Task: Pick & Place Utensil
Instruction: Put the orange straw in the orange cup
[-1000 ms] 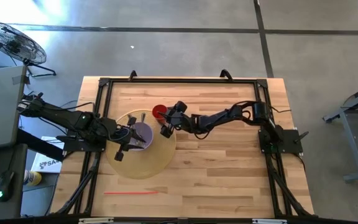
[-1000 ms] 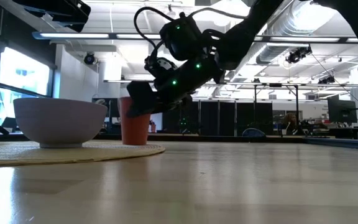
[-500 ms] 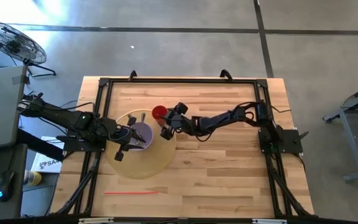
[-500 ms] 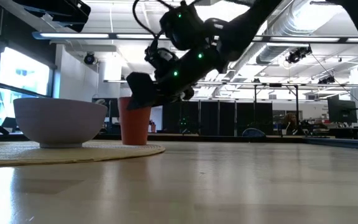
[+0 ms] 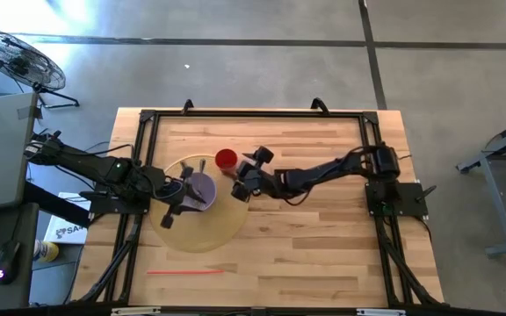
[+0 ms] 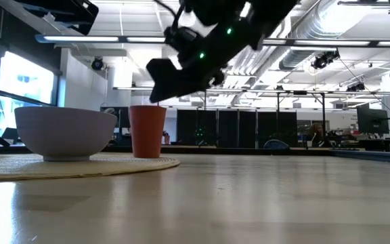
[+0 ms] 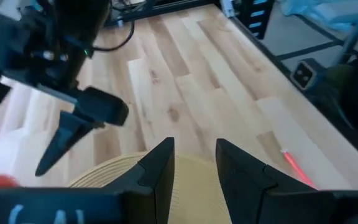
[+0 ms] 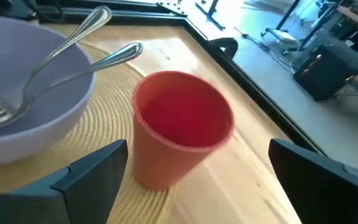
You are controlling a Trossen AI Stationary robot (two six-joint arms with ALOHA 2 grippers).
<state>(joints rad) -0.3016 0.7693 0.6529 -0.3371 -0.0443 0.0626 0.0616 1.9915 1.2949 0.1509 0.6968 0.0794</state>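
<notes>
Now 2 utensils point(image 8: 73, 53) lie beyond open jaws.

**Workshop floor and hall around the bench**

Grey concrete floor point(image 5: 235, 61) is spreading around the wooden table point(image 5: 323, 237), with dark seam lines point(image 5: 372, 53) crossing it. A standing fan point(image 5: 16, 60) is sitting at one corner. In the low view, tall windows point(image 6: 5, 81) are letting in daylight, ceiling ducts point(image 6: 330, 27) are running overhead, and what may be dark partitions point(image 6: 249, 127) are lining the far hall.
</notes>
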